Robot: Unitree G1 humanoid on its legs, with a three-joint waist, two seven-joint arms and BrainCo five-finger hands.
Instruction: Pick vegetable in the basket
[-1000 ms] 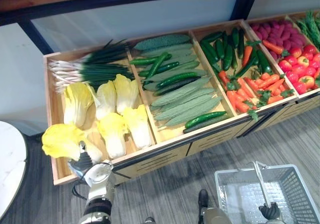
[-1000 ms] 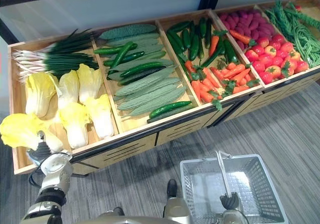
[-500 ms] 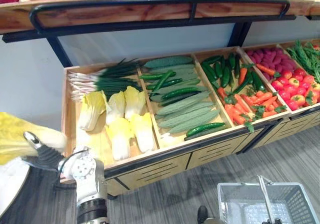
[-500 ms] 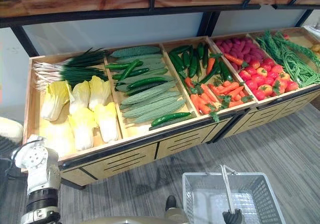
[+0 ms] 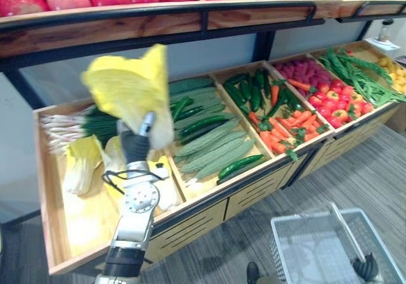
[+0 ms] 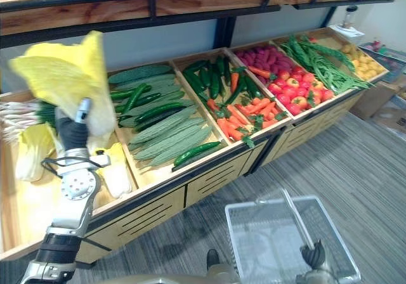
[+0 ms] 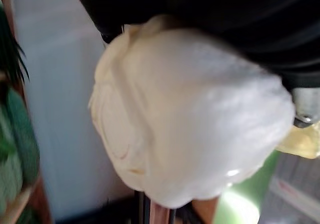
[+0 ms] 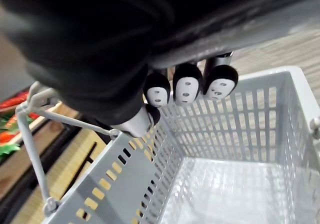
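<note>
Left eye view: left hand (image 5: 134, 146), above the crate's (image 5: 44, 189) left end, curled round the firm base of a napa cabbage (image 5: 127, 87), probably the safest hold, its leaves light and floppy; right hand (image 5: 366, 268) clasps the basket handle (image 5: 346, 233).

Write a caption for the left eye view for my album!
Left hand holds a yellow cabbage high above the vegetable crates; right hand carries the grey basket.

My left hand (image 5: 134, 148) holds a cabbage (image 5: 127, 87) up over the leftmost bin (image 5: 82, 224). Cucumbers (image 5: 212, 138) lie right of it, carrots (image 5: 298, 122) further right. The basket (image 5: 301, 246) hangs from my right hand (image 5: 366, 268), before the bins.
</note>
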